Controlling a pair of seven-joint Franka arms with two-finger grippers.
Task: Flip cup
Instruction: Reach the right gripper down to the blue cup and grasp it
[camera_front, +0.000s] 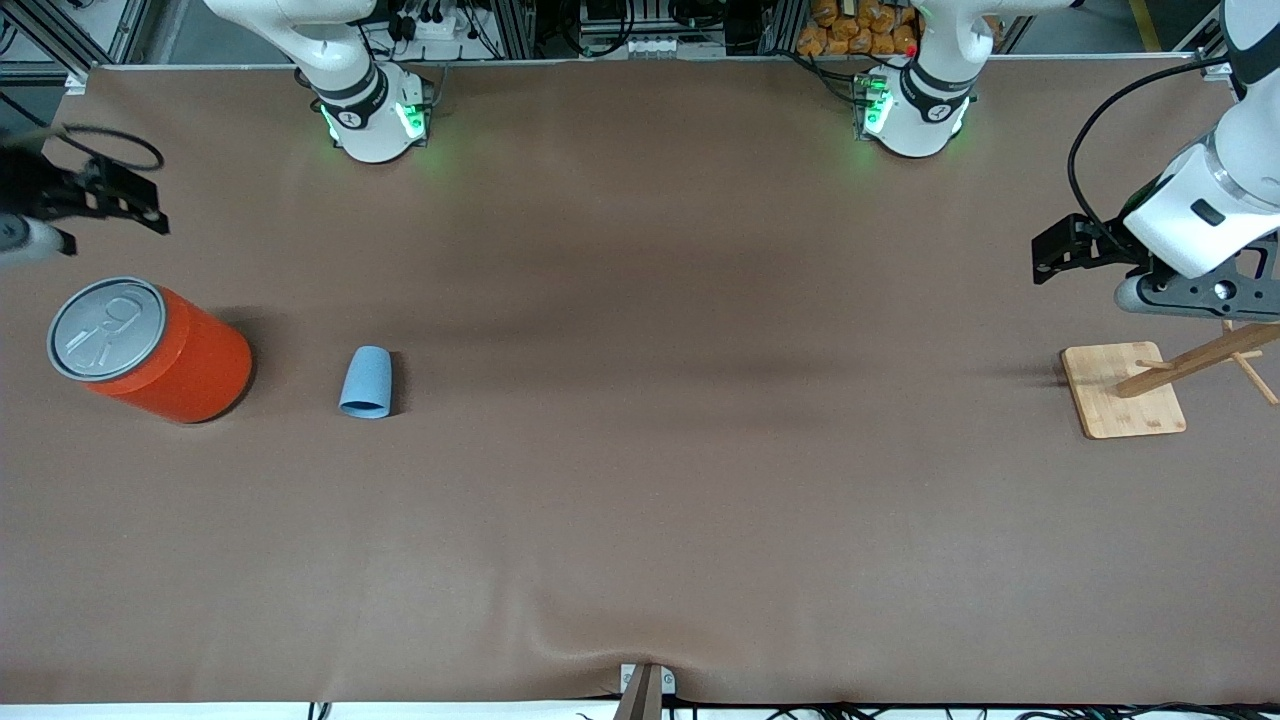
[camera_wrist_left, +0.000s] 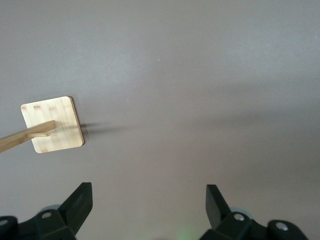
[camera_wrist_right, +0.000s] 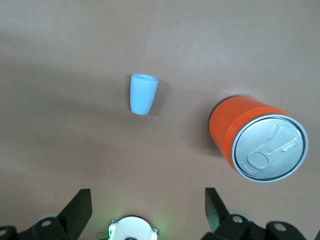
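Observation:
The small light-blue cup (camera_front: 366, 382) appears to lie on its side on the brown table, its wide mouth end nearer the front camera. It stands beside the orange-red can, toward the right arm's end of the table. It also shows in the right wrist view (camera_wrist_right: 143, 94). My right gripper (camera_wrist_right: 148, 200) is open and empty, up in the air over the table's edge at that end, apart from the cup. My left gripper (camera_wrist_left: 149, 196) is open and empty, over the table beside a wooden stand at the left arm's end.
A large orange-red can (camera_front: 150, 352) with a grey pull-tab lid stands upright beside the cup; it also shows in the right wrist view (camera_wrist_right: 257, 137). A wooden stand (camera_front: 1122, 390) with a square base and a peg sits under the left arm.

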